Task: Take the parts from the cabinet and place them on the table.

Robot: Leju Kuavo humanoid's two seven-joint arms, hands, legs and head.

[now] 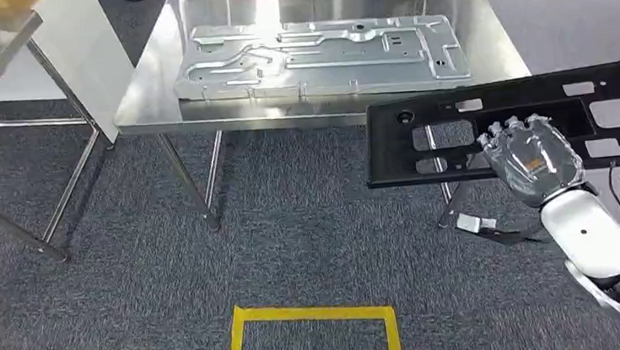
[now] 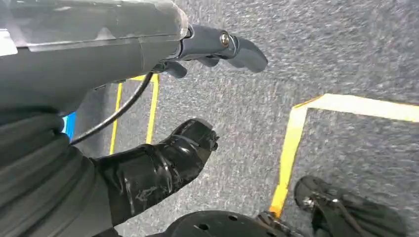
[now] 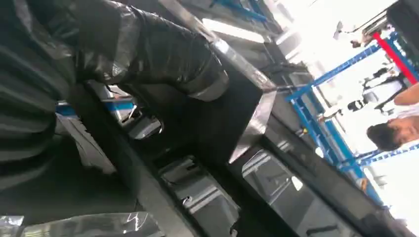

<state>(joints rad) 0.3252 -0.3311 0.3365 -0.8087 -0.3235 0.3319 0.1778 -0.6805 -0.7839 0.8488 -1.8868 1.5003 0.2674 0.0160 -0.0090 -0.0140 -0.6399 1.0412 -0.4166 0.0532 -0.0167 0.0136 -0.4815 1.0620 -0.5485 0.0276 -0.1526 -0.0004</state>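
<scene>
- On far steel table (image 1: 154, 78): silver stamped panel (image 1: 322, 55), lying flat.
- Near right, off table edge: black slotted panel (image 1: 521, 114), gripped by right hand (image 1: 532, 155), held level.
- Left hand (image 2: 163, 163): hanging over carpet, holding nothing, fingers apart.

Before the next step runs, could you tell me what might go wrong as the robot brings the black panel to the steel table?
1. The right hand grips the long black panel at one spot on its near edge, away from its far end; it may tilt or slip.
2. The silver stamped plate already covers much of the table, so the panel could land on it or overhang.
3. The panel's free end hangs near the table's front edge and might strike it.
</scene>
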